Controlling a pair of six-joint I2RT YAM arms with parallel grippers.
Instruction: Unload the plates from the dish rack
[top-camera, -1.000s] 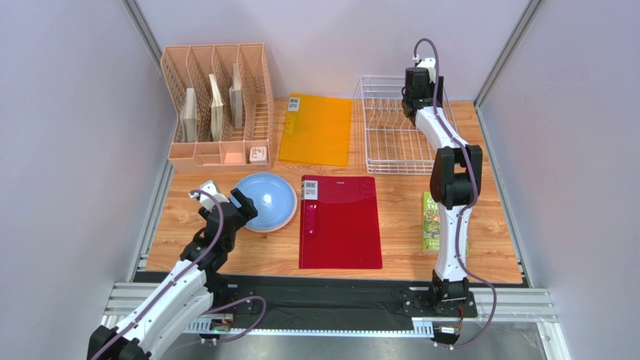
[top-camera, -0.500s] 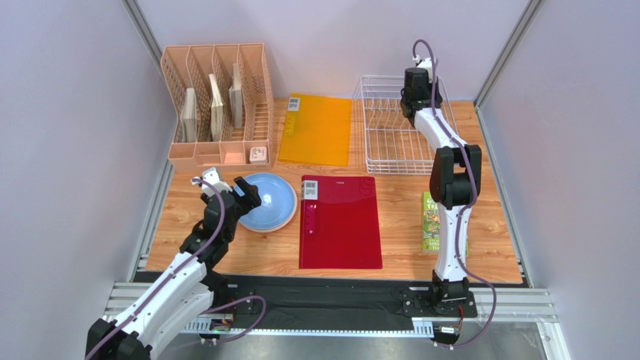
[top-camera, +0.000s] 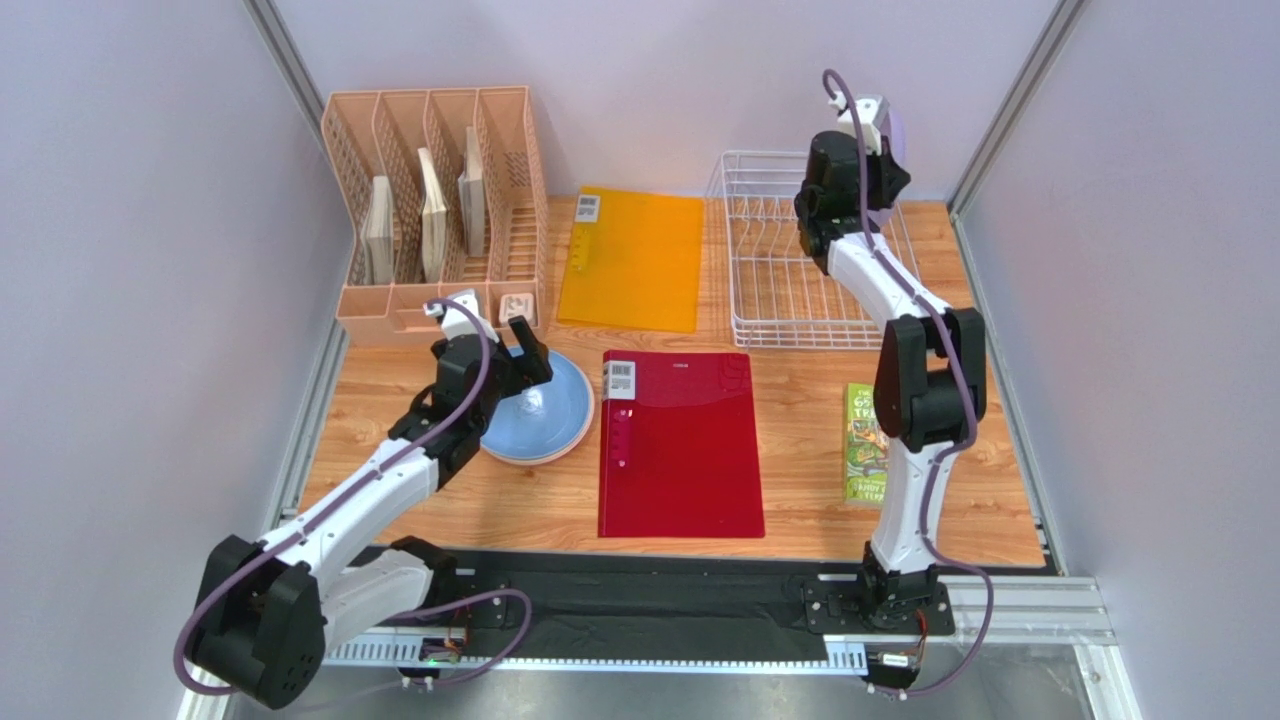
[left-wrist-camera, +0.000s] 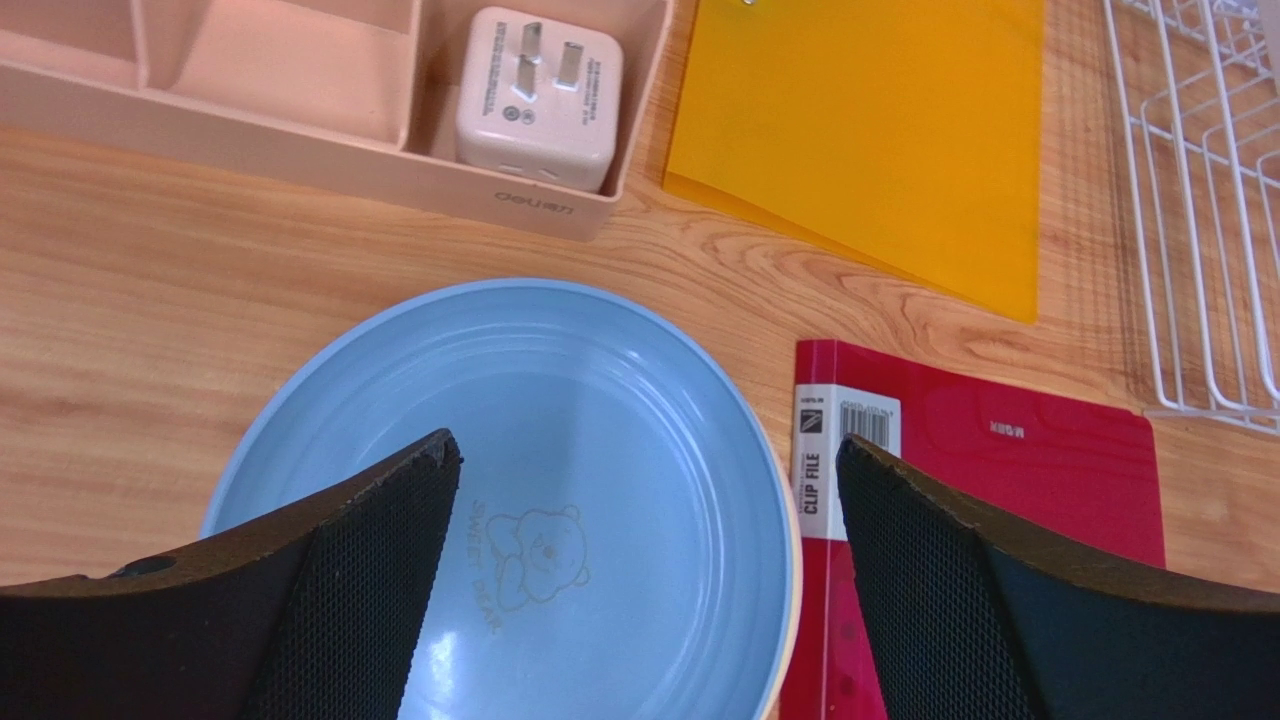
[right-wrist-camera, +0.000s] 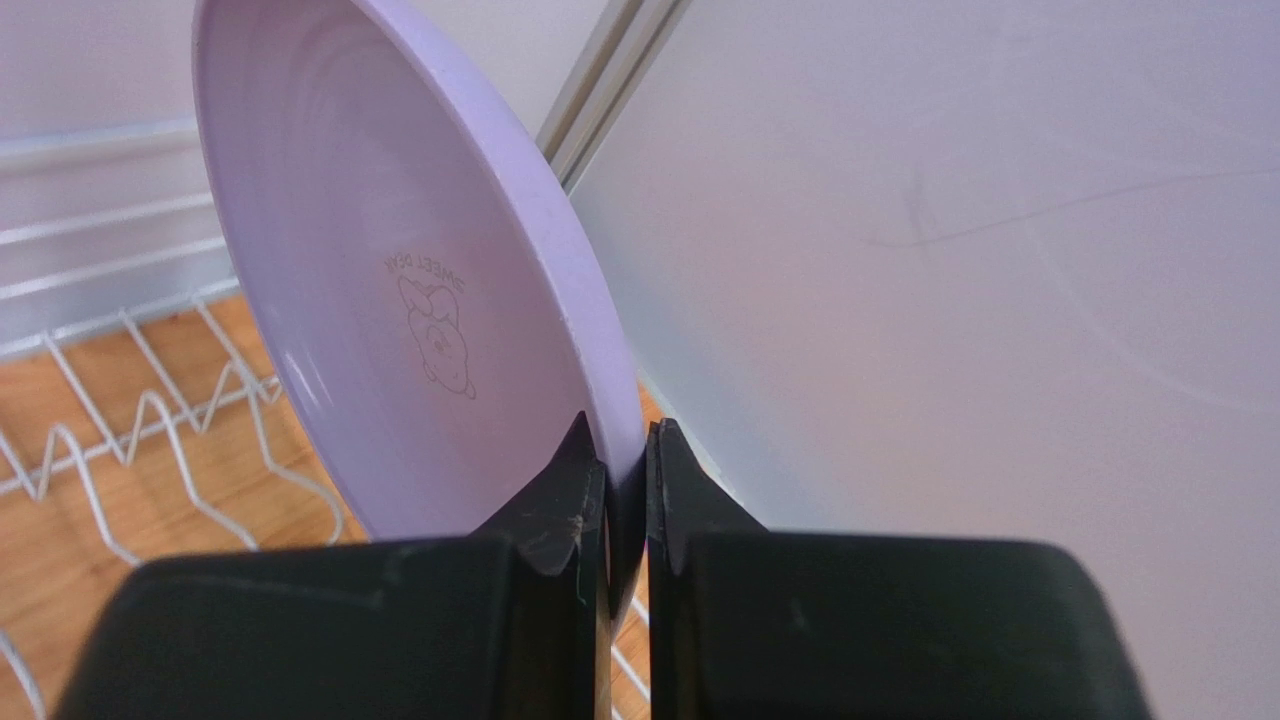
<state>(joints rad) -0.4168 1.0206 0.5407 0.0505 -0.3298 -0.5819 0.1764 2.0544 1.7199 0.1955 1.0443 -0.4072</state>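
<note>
right gripper is pinching lavender plate by its rim, over dish rack far end | left gripper is hovering wide open, holding nothing, over light blue plate | light blue plate is lying well left of dish rack

We see two arms of the same build. The left arm and the right arm both have slim white links joined by bulky, rounded black joints. A thin purple cable trails loosely along each of them. The right arm rises from a flat black base plate. On the left gripper we find broad black fingers whose inner faces carry a fine mesh-like texture. The right gripper shows us a blocky matte black body and narrow, pointed fingertips.
</note>
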